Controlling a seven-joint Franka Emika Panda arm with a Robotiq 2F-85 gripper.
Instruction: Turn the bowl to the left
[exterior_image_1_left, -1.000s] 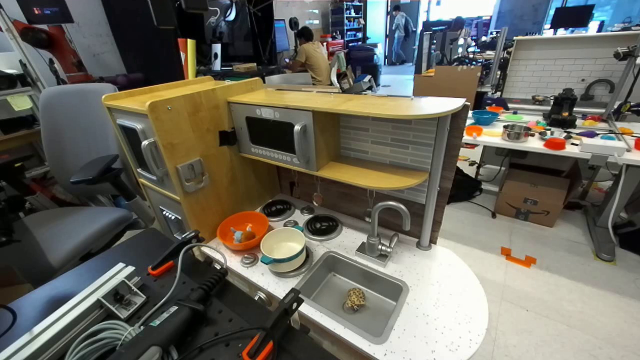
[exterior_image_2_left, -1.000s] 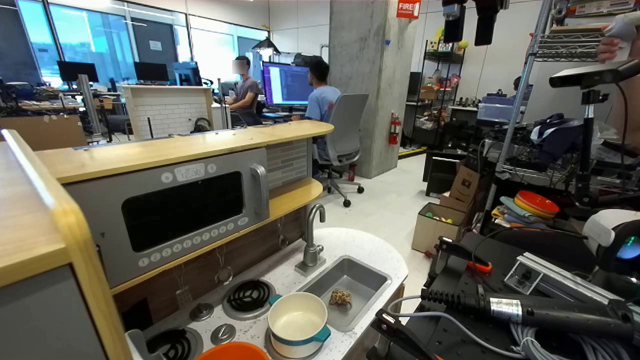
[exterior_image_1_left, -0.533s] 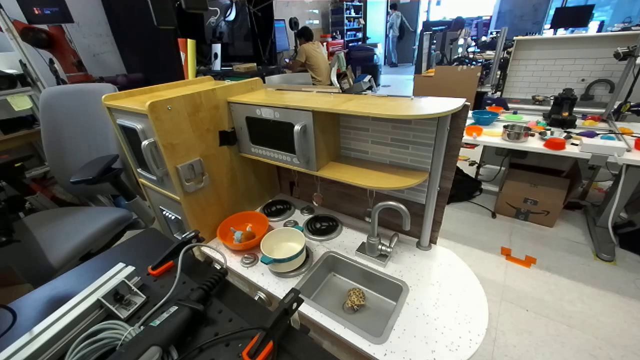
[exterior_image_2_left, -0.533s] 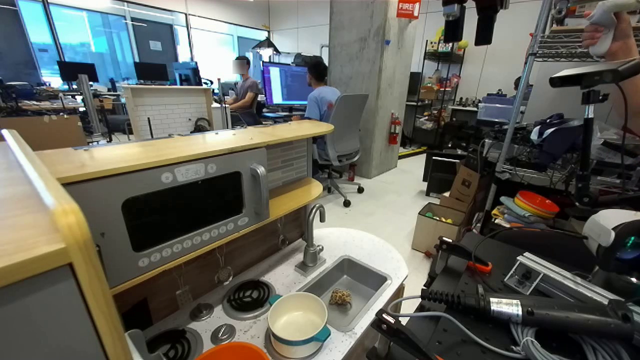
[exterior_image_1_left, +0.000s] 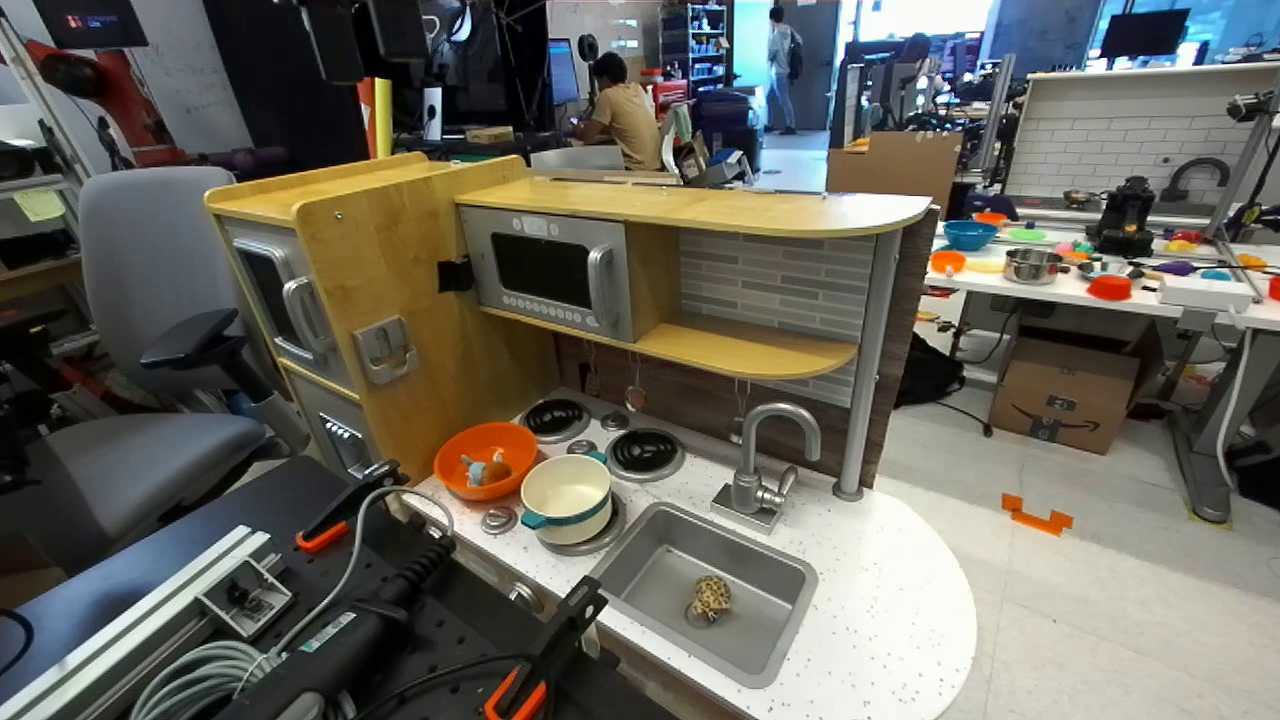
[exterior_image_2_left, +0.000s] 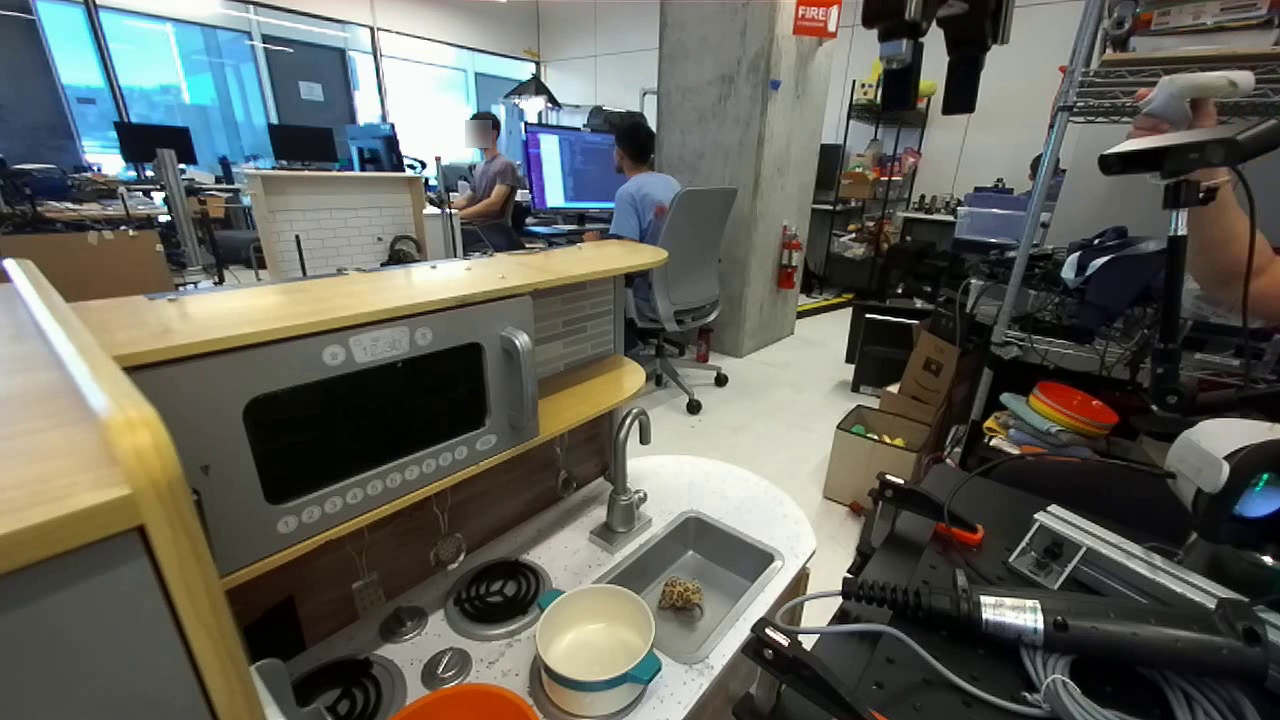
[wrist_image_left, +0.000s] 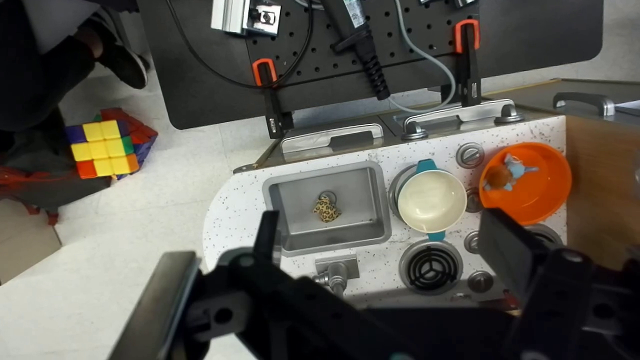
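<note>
Right of centre in the wrist view, a round cream bowl (teal-handled) sits on a burner — beside an orange dish holding a blue-and-brown toy. A rectangular grey sink holds a leopard-spotted object; the gripper is spread wide.

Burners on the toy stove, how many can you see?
3: a corner burner by the orange bowl, a back burner nearer the faucet, and a front burner under the cream bowl, only its edge showing. One more could hide under the orange bowl.
</note>
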